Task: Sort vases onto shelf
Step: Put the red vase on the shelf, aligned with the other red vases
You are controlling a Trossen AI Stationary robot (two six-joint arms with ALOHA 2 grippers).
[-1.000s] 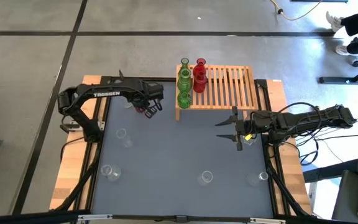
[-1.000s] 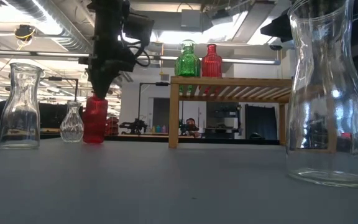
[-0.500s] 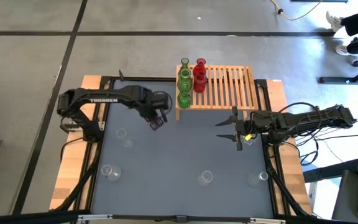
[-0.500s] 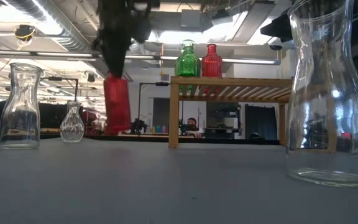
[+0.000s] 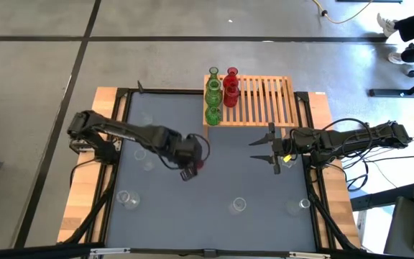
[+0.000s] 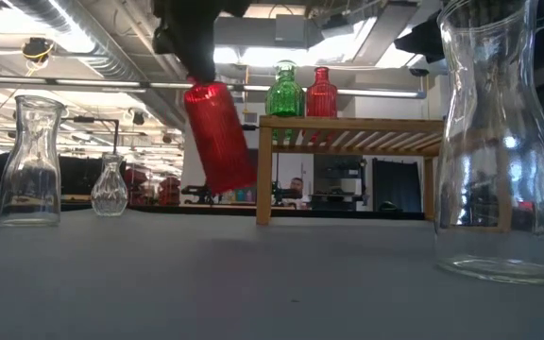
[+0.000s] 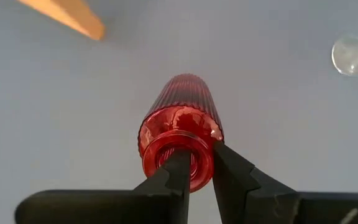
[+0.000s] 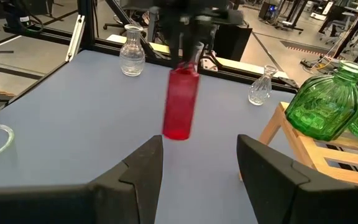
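Starting at the left of the high view, clear glass vases (image 5: 141,154) are standing on the grey table (image 5: 214,180), with more near its lower edge. Just left of centre, the left gripper (image 5: 190,167) is hanging above the table, its jaws pinched narrow on the rim of a ribbed red cylinder vase (image 6: 219,135), one finger inside the mouth and one outside. In the low view that vase is hanging clear of the surface and tilting, upper left of centre.

Right of centre, at the top of the table, the slatted wooden shelf (image 5: 264,101) is carrying green vases (image 5: 213,94) and red vases (image 5: 230,90) bunched at its left end. Farther right, the right gripper (image 5: 273,149) is waiting just below the shelf, jaws spread wide and holding nothing.

The carry step seems to be in hand. The next move probably calls for swinging the vase over the open table, righting it, and releasing it there without knocking the neighbours.
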